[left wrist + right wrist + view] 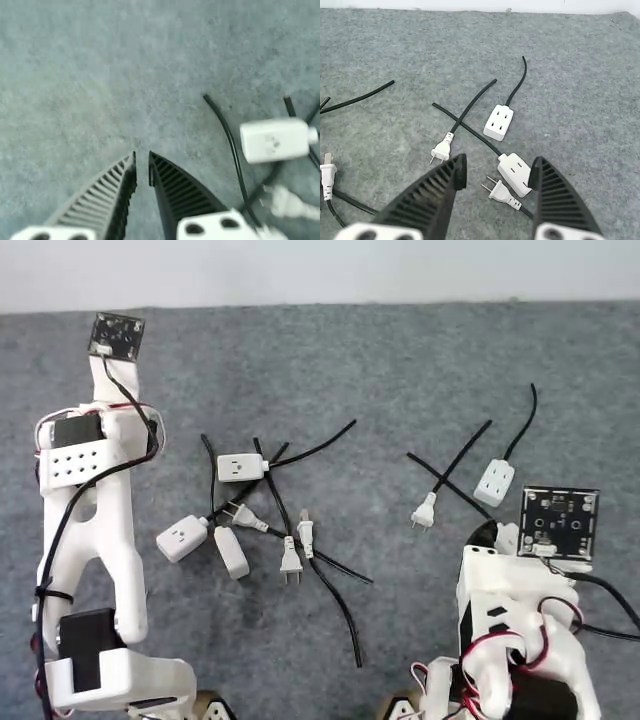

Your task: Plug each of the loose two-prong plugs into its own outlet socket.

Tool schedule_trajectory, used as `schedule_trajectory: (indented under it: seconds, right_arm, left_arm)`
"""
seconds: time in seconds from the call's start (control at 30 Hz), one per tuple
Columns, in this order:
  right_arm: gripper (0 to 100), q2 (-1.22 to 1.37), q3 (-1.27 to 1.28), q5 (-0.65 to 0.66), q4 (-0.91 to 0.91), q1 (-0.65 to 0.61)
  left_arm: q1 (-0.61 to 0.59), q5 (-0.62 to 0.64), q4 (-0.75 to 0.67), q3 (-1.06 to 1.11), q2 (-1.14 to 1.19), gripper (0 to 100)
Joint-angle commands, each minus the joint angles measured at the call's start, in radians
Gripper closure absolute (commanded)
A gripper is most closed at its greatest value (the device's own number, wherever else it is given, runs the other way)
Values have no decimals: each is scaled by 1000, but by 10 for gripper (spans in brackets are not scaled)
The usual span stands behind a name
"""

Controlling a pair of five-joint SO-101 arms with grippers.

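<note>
The right gripper (499, 161) hangs released above the grey desk (580, 60), its jaws partly open and holding nothing. I take the triple outlet socket (498, 122) as the landmark. A single outlet socket (515, 172) lies just beside it, on the gripper's side. A short plug (500, 192) lies near that one, between the two fingers. A second plug (441, 150) also rests near the triple outlet socket, on the other side of the crossed black cables (470, 107).

I judge that the step in hand is to take the short plug. To do it well, the gripper should come down straight over the plug's white body, not over the prongs (they must be free for the socket). It should clench across the flat sides, so that the plug cannot turn. The single outlet socket is very close and one finger may push it, so a small offset away from it seems wise.

The left gripper (142, 156) is clenched to a thin slit and holds nothing. It is well apart from the triple outlet socket, near another outlet socket (275, 140).
</note>
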Motion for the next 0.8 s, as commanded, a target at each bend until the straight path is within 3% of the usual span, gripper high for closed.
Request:
schedule_trajectory:
  seconds: [0.0, 0.2, 0.37, 0.6, 0.77]
  right_arm:
    - [792, 21, -58, -11, -1, -1]
    - [792, 21, -55, -12, -2, -7]
    - [791, 21, -54, -12, -5, -7]
    - [790, 21, -54, -8, -2, -1]
    - [792, 21, -54, -8, -1, 1]
  left_arm:
    - [2, 8, 178, -25, -20, 953]
    - [-21, -23, 474, -154, -21, 952]
    - [-35, -28, 476, -122, -144, 952]
    - [-35, -219, 468, 107, -476, 952]
    - [-37, -232, 419, 239, -628, 952]
